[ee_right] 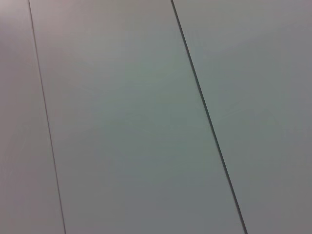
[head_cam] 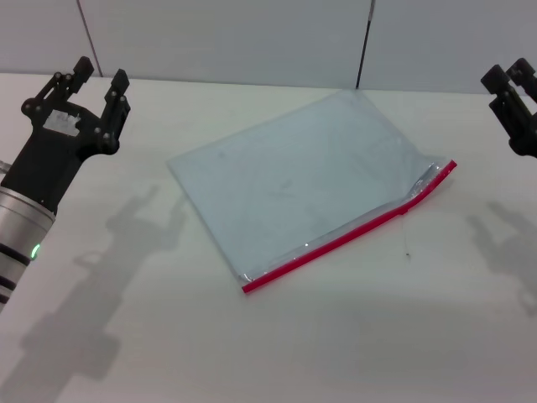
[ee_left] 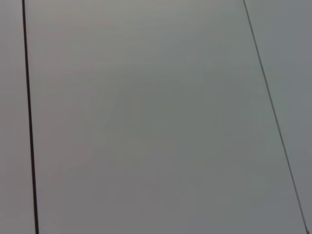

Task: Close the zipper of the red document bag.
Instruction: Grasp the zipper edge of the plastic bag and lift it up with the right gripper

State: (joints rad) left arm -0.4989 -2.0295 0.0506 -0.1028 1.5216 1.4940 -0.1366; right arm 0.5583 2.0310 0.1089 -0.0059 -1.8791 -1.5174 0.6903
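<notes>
The red document bag (head_cam: 306, 180), a flat translucent pale blue pouch, lies at an angle in the middle of the white table. Its zipper (head_cam: 352, 231) is a thin red strip along the near long edge, kinked and gaping near the right end. My left gripper (head_cam: 99, 84) hovers at the far left, raised above the table, open and holding nothing, well clear of the bag. My right gripper (head_cam: 513, 88) shows only partly at the right edge, also raised and away from the bag. Both wrist views show only grey wall panels.
The white table (head_cam: 336, 336) spreads bare around the bag. A grey panelled wall (head_cam: 252, 34) with dark seams stands behind the table's far edge.
</notes>
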